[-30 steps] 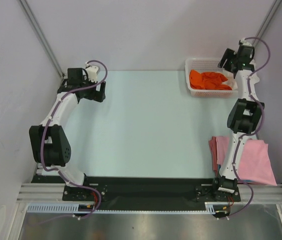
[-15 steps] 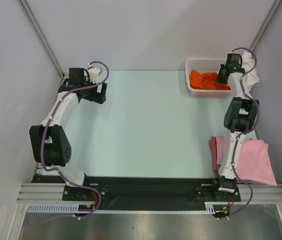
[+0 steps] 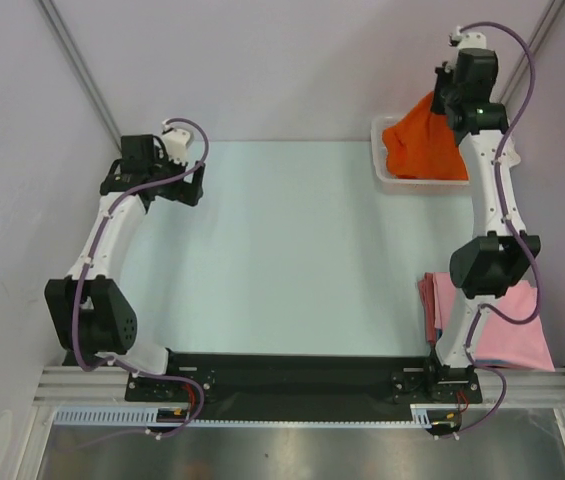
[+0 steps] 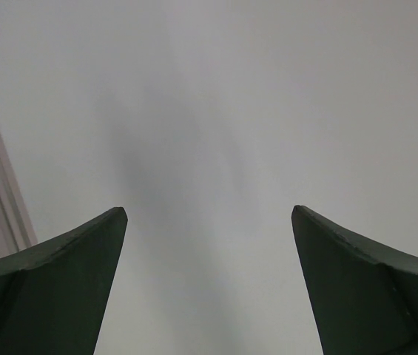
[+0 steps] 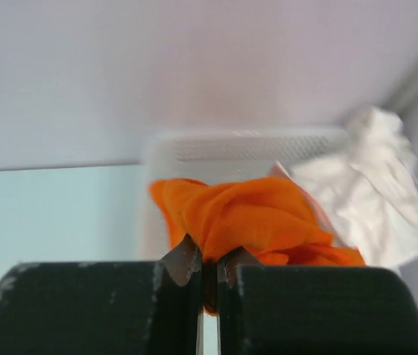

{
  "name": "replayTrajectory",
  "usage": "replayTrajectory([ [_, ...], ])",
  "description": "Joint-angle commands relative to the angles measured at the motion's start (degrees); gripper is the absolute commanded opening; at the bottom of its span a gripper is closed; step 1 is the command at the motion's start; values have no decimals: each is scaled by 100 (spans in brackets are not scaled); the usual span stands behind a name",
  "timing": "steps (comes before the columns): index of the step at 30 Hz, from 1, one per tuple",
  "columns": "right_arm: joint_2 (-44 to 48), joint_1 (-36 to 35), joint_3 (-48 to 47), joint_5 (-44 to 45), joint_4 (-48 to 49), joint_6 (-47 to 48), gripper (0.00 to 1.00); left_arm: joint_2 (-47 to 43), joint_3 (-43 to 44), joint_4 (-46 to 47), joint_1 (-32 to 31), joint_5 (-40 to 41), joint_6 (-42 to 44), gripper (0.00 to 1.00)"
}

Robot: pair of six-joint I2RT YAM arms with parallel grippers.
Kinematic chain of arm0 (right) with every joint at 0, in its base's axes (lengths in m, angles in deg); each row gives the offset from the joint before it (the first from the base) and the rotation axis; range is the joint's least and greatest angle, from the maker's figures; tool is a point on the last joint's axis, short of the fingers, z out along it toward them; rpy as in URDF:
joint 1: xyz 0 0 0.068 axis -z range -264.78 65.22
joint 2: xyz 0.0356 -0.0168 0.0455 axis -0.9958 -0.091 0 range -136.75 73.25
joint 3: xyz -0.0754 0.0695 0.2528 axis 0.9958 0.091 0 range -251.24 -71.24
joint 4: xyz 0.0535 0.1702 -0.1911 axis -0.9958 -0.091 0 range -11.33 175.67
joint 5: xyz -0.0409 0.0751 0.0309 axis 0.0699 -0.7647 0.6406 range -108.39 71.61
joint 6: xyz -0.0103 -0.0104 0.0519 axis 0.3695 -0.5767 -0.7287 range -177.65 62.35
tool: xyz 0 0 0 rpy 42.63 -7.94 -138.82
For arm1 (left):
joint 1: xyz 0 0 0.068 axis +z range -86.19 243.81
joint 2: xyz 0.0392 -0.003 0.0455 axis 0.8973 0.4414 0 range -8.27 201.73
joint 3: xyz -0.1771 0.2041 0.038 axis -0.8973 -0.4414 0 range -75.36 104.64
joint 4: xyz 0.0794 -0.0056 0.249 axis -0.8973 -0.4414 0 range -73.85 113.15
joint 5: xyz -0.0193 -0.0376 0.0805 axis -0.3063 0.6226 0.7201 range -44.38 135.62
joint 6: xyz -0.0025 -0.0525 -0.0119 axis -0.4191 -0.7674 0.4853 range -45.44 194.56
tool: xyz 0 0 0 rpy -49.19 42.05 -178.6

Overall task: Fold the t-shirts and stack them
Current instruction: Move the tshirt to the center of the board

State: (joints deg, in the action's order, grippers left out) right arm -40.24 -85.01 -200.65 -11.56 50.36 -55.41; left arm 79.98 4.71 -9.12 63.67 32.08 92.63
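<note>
Beneath the right hand [image 5: 209,262], which is clamped on a small bunched fold, the orange t-shirt [image 3: 420,140] hangs down to the white lattice basket [image 3: 377,152]; so thin a pinch may slip, or the trailing cloth may drag the basket or the white t-shirt [image 5: 371,185] beside it; the left hand [image 4: 209,214] stands apart, holding nothing.

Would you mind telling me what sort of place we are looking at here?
Probably a robot lab test cell, not a home: a left arm and a right arm bolted to a metal rail at the edge of a table, plain walls around, and an orange shirt hanging over a white basket.
</note>
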Motion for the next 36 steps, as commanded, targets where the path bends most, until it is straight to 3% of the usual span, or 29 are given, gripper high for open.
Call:
replayTrajectory([
  [1,1021,-950,-331,-454,419,522,0,-387,-62,63,365,-113,-31,100],
  [7,2100,-2628,10,-1078,1201,831,0,-694,-185,107,682,-272,-84,100],
  [10,2453,-2982,667,-1403,1807,612,0,-774,-246,107,735,-290,-75,100],
  [13,2867,-3027,1398,-1500,2518,155,0,-800,-264,89,752,-333,-66,100],
  [17,3166,-3018,3082,-1203,3407,-363,0,-870,-282,46,761,-360,-49,100],
  [24,2465,-2651,4641,-999,4172,-1400,0,-862,-527,107,753,-351,109,100],
  [26,1842,-2439,4679,-1401,4146,-1690,7,-809,-694,168,752,-325,171,100],
  [28,1124,-2063,4400,-1587,3857,-1876,34,-704,-809,169,752,-377,224,100],
  [29,893,-1956,4189,-1632,3639,-1963,44,-660,-913,125,744,-499,293,99],
  [30,699,-1885,3943,-1537,2862,-1895,56,-642,-967,116,726,-561,338,96],
  [33,345,-1919,3317,-737,1748,-1325,65,-703,-1344,107,455,-763,619,91],
  [36,897,-2156,3895,-157,1519,-1025,75,-800,-1862,168,-238,-721,961,90],
])
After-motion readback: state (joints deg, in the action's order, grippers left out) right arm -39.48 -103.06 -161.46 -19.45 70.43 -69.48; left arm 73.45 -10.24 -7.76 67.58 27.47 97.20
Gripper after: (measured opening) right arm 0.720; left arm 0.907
